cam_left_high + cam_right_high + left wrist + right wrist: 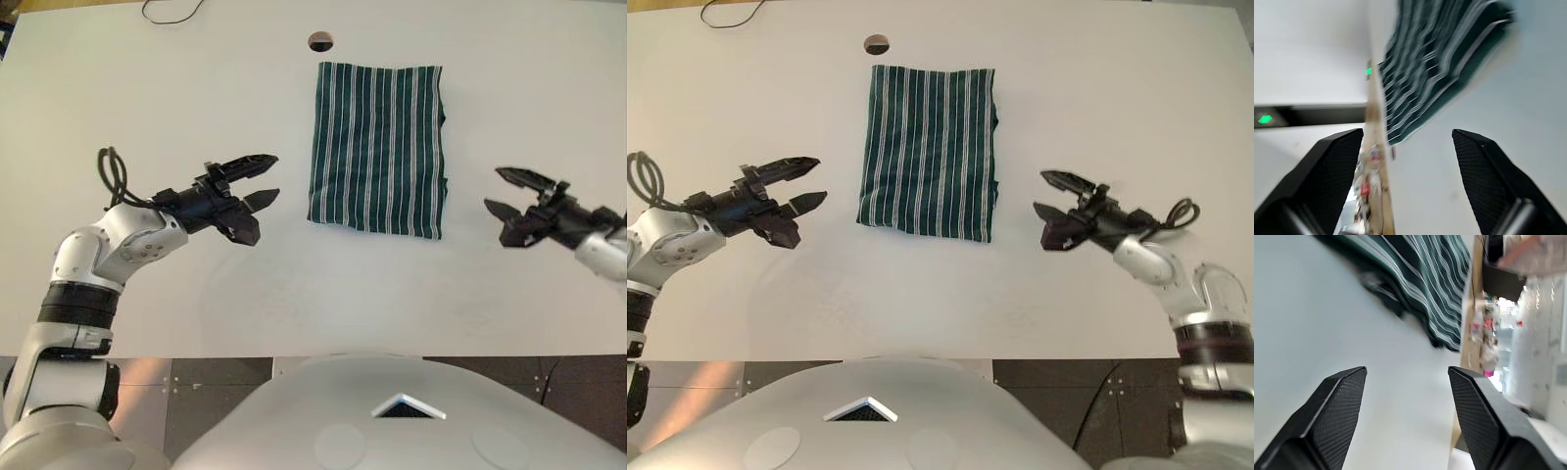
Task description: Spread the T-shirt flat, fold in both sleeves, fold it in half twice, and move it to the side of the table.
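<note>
In the head view the T-shirt (pixel 377 147) lies folded into a dark-green, white-striped rectangle near the table's (pixel 147 98) far edge, between the left pincer (pixel 276 176) and the right pincer (pixel 493 188). In the left wrist view the left pincer stands spread apart over bare table, with the striped cloth beyond it. In the right wrist view the right pincer is spread the same way.

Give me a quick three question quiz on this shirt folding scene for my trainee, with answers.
1. True or false: the left gripper is holding the T-shirt.
2. The T-shirt is: A spread out with sleeves showing; B folded into a rectangle; C crumpled in a heap.
3. Fill in: the right gripper is ___ (open or shut).
Key: 1 false; 2 B; 3 open.
</note>
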Tool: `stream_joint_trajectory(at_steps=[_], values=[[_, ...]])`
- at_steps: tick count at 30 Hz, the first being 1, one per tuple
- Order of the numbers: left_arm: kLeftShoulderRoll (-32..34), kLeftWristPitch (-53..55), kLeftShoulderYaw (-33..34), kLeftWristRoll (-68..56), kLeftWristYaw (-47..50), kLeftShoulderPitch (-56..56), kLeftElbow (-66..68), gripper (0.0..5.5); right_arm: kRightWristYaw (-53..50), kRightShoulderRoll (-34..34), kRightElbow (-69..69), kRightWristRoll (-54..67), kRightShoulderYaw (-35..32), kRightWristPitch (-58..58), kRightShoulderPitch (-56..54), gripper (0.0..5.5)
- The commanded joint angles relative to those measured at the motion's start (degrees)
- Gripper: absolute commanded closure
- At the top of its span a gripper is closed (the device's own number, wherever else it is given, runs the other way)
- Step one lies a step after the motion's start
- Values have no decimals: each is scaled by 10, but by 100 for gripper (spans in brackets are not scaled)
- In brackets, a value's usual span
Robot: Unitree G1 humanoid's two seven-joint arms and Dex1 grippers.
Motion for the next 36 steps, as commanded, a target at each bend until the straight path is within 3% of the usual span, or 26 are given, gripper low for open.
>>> stream_joint_trajectory(at_steps=[1,8,17,27,36], values=[[40,-19,-38,-3,-64,-11,14,211,52,-37,-74,15,-8,20,55,241],[-4,-47,-122,-5,-130,-92,83,211,80,18,-76,-45,90,21,5,241],[-86,-58,-181,48,-63,-201,193,211,36,52,25,-83,146,25,-96,241],[-110,-79,-238,70,-26,-236,259,211,26,71,103,-102,214,-5,-187,241],[-104,-99,-261,42,-53,-221,261,369,38,67,118,-93,242,-19,-208,241]])
